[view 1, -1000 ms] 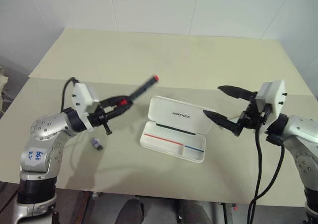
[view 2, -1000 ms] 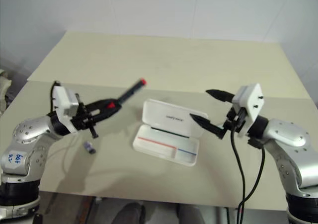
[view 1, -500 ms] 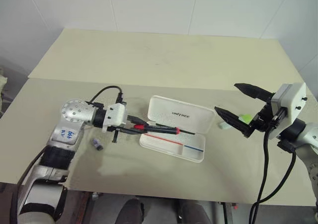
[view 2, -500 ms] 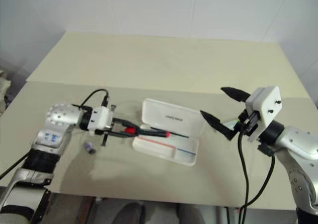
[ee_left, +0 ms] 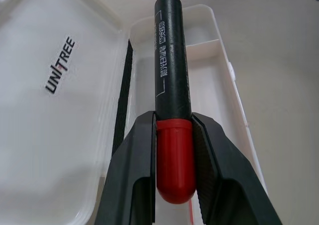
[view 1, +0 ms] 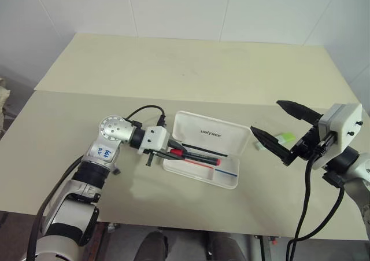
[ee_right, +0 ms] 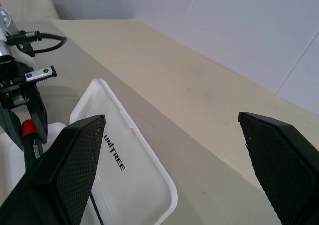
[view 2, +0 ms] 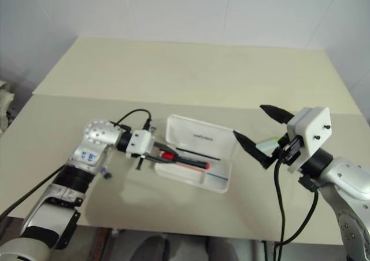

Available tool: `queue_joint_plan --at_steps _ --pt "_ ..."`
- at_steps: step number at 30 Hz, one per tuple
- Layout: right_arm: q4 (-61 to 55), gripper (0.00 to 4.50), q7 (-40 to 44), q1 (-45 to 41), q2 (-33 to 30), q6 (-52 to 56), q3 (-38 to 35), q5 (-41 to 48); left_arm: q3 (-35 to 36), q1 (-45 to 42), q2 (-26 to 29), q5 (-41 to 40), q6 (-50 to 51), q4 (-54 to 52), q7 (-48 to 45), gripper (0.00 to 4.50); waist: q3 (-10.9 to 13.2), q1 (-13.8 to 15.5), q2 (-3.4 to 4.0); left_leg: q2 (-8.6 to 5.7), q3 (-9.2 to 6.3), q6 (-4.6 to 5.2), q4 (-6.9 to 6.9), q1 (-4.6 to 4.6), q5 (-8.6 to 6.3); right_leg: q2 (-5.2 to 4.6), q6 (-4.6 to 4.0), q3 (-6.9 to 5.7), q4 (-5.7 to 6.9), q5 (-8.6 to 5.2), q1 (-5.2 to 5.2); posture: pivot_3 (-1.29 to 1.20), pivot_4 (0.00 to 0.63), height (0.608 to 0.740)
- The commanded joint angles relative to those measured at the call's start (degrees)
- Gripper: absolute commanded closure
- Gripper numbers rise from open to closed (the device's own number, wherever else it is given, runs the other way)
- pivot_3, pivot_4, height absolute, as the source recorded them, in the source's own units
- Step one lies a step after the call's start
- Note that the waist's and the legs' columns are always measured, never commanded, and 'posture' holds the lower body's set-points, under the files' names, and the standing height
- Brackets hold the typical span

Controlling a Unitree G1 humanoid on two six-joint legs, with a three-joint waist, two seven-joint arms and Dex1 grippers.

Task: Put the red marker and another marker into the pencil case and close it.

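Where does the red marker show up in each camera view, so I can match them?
Left eye: red marker over the open case, held by the left gripper.
Right eye: centre, over the case tray.
Left wrist: centre, clamped at its red cap.
Right wrist: at the edge beside the lid, red and black.
Shared landmark: the lid's Unitree print.

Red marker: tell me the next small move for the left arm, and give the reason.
Probably lower it slightly and open the fingers. The left gripper is shut on the red marker, which lies lengthwise over the open tray of the pencil case, lid propped up behind it. The marker looks lined up with the tray, so releasing should drop it inside.
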Motion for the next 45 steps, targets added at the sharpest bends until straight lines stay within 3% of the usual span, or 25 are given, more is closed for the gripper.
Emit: queue_joint_plan --at_steps 1,10,11,17,31,32,34,36,40,45 --pt "-2.8 0.0 -1.7 0.5 0.6 -0.4 -2.2 1.1 -0.4 -1.7 -0.9 1.8 0.2 -0.2 2.4 3.94 0.0 0.0 0.0 0.0 0.0 0.0 0.0 0.0 0.0 0.0 0.0 0.0 0.0 0.0 0.0 0.0 0.15 0.74" --pt "-4.0 0.0 -3.5 1.2 0.8 -0.6 -1.9 1.6 -1.3 -2.2 -3.0 3.8 0.3 2.2 4.1 3.94 0.0 0.0 0.0 -0.01 0.0 0.01 0.0 0.0 0.02 0.0 0.01 0.01 0.03 0.0 0.0 0.0 0.15 0.74" --pt "-4.0 0.0 -3.6 1.2 0.7 -0.6 -1.9 1.7 -1.3 -2.2 -3.1 3.8 0.6 2.3 4.2 3.17 0.0 0.0 0.0 -0.01 0.0 0.01 0.0 0.0 0.02 0.0 0.01 0.01 0.04 0.0 0.0 0.0 0.15 0.74" --pt "-3.6 0.0 -3.8 0.5 0.7 -0.9 -1.1 1.5 -1.3 -2.1 -3.3 4.4 -1.3 3.0 5.2 1.23 0.0 0.0 0.0 0.0 0.0 0.01 0.0 0.01 0.03 0.0 0.0 0.01 0.05 0.01 0.0 0.0 0.15 0.74" --pt "2.0 0.0 -3.9 -4.3 0.6 1.6 -1.9 5.7 5.2 1.3 0.5 -6.3 12.0 -11.0 4.1 1.23 0.0 -0.1 0.0 0.03 -0.04 0.0 0.01 0.02 0.04 -0.01 0.0 0.01 0.11 0.0 -0.02 0.0 0.15 0.74" --pt "2.8 0.0 -2.3 -3.9 -1.1 1.6 -2.4 4.8 5.7 1.5 1.0 -7.3 13.2 -12.1 3.8 1.23 0.0 -0.1 0.0 0.02 -0.04 0.0 0.01 0.02 0.04 -0.01 0.0 0.01 0.12 0.0 -0.01 0.0 0.15 0.74" --pt "5.8 0.0 1.3 -3.1 -5.4 0.9 -3.6 1.7 7.1 1.9 2.1 -9.4 16.7 -14.3 3.6 0.65 0.0 -0.1 0.0 -0.01 -0.02 0.01 0.03 0.02 0.05 -0.04 0.0 0.02 0.12 0.01 -0.01 0.0 0.15 0.74" --pt "13.1 0.0 10.5 -1.3 -14.8 -3.3 -4.2 -5.4 9.5 1.9 3.8 -11.7 19.8 -16.5 4.3 0.03 0.0 0.1 0.07 -0.02 -0.04 0.02 0.03 0.01 0.05 -0.04 0.01 0.0 0.09 0.01 0.01 0.0 0.15 0.74" --pt "28.6 0.0 24.6 -6.6 -24.6 -8.3 -0.7 -7.6 13.1 0.7 5.6 -15.1 25.3 -18.2 6.1 0.03 0.1 -0.3 0.08 -0.04 0.31 0.12 0.04 0.04 0.07 -0.01 0.05 0.01 -0.02 0.04 0.09 0.0 0.15 0.74" --pt "46.6 0.0 34.1 -20.4 -24.5 -18.6 11.9 -16.4 13.9 -0.2 5.3 -15.1 26.4 -18.6 8.3 0.03 0.1 -0.9 0.04 0.03 0.62 0.13 0.02 0.16 0.11 0.03 0.0 0.09 0.01 0.12 0.11 0.0 0.15 0.74"
